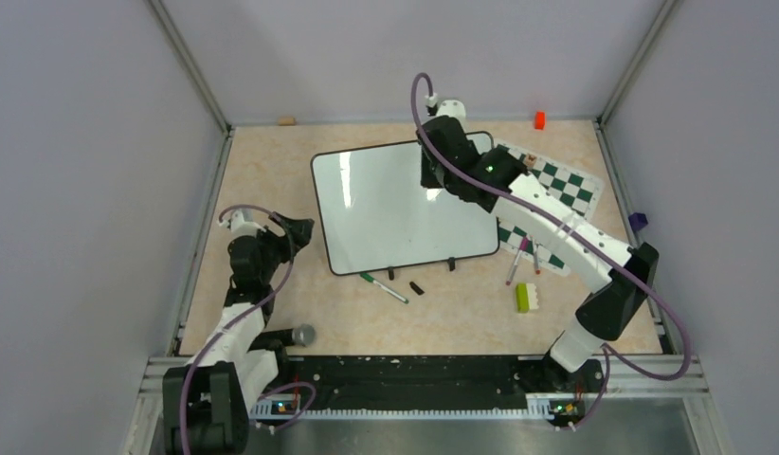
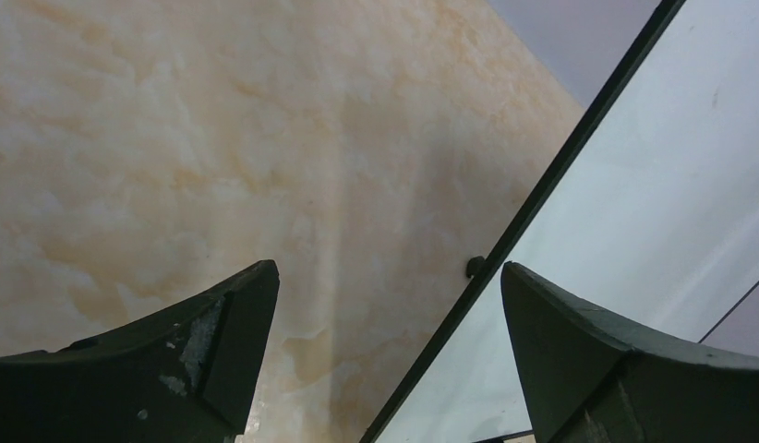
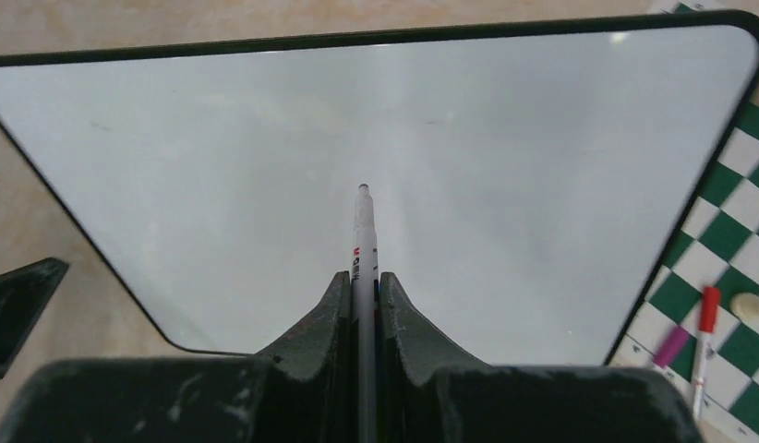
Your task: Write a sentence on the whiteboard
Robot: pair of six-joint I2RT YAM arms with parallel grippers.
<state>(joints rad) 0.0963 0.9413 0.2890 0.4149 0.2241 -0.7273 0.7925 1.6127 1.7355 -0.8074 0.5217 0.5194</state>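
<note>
A green pen (image 1: pixel 383 287) and black cap (image 1: pixel 417 287) lie just before the whiteboard (image 1: pixel 386 204), which lies mid-table, glossy white with a thin black rim. The left gripper (image 2: pixel 385 277), jaws wide apart, sits beside its left edge. Over its far part the right gripper (image 3: pixel 362 277) is clamped on a white marker (image 3: pixel 362 231), with a chequered mat (image 1: pixel 566 190) at the board's right.

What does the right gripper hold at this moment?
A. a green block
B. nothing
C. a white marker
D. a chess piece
C: in the right wrist view the right gripper has its jaws closed on a white marker, and the marker's tip points out over the blank whiteboard.
</note>
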